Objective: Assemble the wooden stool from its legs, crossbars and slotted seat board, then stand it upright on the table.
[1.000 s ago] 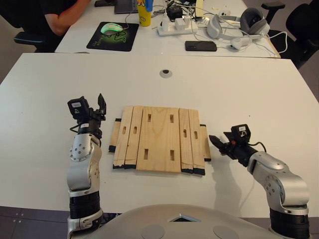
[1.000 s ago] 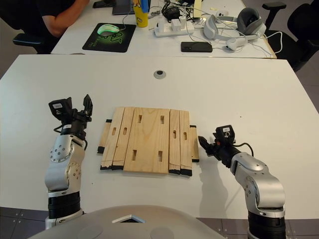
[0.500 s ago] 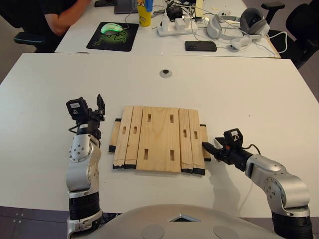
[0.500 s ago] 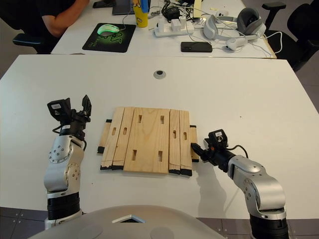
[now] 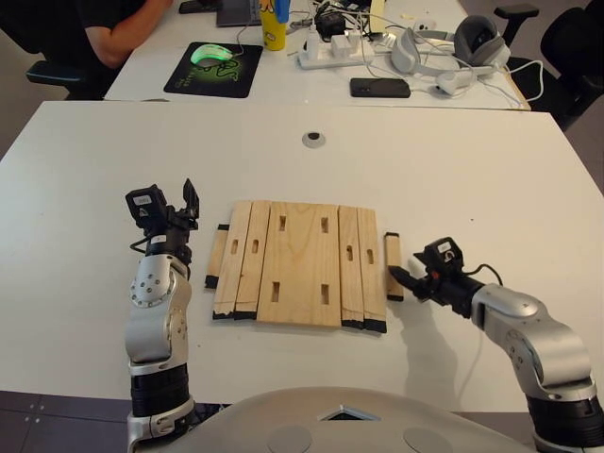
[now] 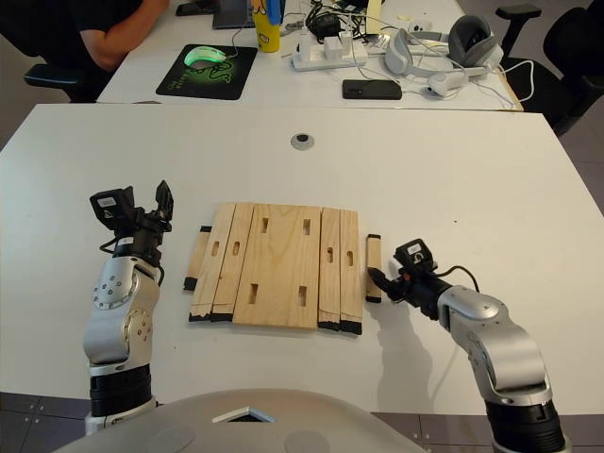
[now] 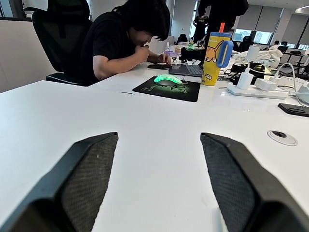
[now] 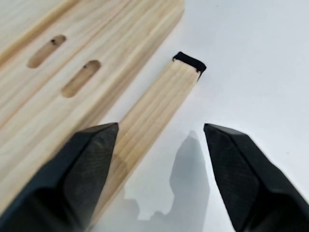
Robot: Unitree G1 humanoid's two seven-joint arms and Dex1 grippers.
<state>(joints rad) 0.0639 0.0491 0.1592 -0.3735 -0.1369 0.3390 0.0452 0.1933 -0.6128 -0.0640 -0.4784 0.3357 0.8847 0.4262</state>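
1. The loose crossbar lies flat on the desk, just ahead of your right hand. Its long axis runs straight away from you, and its black-capped far end points at the desk's far edge.
2. The seat board lies flat, slots up, between your two hands. The leg boards are pressed against both of its flanks. All of them lie parallel to the loose crossbar, which sits just beside the nearest leg board with a thin strip of desk between them.
3. A second crossbar, on the side toward your left hand, is partly tucked under a leg board, so you can't see its full length.
4. In the right wrist view, one finger covers the near end of the loose crossbar. You cannot tell whether it touches the wood.
5. Your right hand is low over the desk and spread wide. One finger is over the crossbar's near end and the other is over bare desk. It grips nothing.
6. Your left hand is held level with its fingers pointing forward and spread. It is empty, near the boards but apart from them.
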